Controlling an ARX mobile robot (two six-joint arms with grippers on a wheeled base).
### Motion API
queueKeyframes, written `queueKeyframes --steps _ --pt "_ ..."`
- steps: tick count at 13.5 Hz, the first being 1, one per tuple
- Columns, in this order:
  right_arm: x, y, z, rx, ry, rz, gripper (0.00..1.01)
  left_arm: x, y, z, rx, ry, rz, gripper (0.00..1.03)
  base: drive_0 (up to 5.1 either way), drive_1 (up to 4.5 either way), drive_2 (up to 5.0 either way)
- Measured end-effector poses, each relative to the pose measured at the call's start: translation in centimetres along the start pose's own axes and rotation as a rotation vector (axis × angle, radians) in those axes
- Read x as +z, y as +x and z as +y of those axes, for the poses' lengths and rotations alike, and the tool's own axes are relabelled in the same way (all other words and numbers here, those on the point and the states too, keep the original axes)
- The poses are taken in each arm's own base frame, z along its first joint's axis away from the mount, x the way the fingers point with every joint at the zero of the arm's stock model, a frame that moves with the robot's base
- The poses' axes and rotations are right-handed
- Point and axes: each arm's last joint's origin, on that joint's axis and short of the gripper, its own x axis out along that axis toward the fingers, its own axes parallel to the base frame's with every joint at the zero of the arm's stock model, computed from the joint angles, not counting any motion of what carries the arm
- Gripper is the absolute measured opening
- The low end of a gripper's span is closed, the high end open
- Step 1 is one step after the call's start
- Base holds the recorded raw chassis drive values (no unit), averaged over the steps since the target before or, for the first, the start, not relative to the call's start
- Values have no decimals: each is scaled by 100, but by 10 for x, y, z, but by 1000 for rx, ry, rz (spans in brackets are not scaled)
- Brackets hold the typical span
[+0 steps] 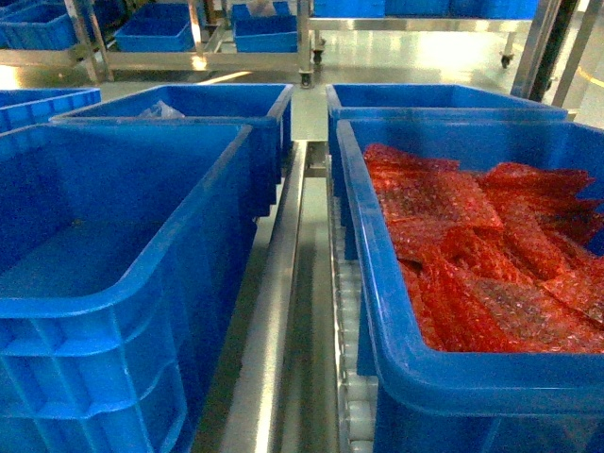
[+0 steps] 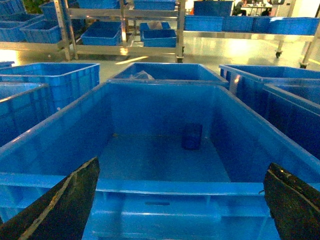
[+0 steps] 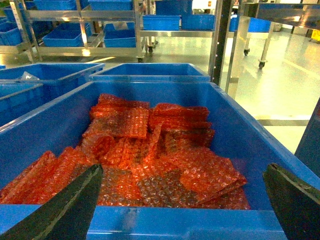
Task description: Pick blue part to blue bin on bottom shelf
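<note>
The left hand (image 2: 182, 200) is spread wide and holds nothing; its two dark fingers (image 2: 65, 200) show at the lower corners of the left wrist view, just before the near wall of a blue bin (image 2: 160, 187). Inside this bin, on the floor near the far wall, stands one small dark blue part (image 2: 191, 136). It looks like a short upright piece, with its long axis seeming vertical, but it is dim and I cannot tell which way it faces.

The right hand (image 3: 182, 200) is also released and hangs before another bin (image 3: 200, 227) full of red bubble-wrap bags (image 3: 160, 165).

My judgement: this fits two stages, either the part waits to be picked from this bin, or it already lies delivered. Whether this bin stands on a bottom shelf is not shown.
</note>
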Motion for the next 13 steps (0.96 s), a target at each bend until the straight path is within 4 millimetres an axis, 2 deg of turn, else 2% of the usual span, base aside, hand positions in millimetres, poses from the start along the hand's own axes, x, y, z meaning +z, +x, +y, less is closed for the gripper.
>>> queueKeyframes --steps 13 --pt "0 0 0 0 0 0 98 0 0 0 0 0 0 98 0 0 0"
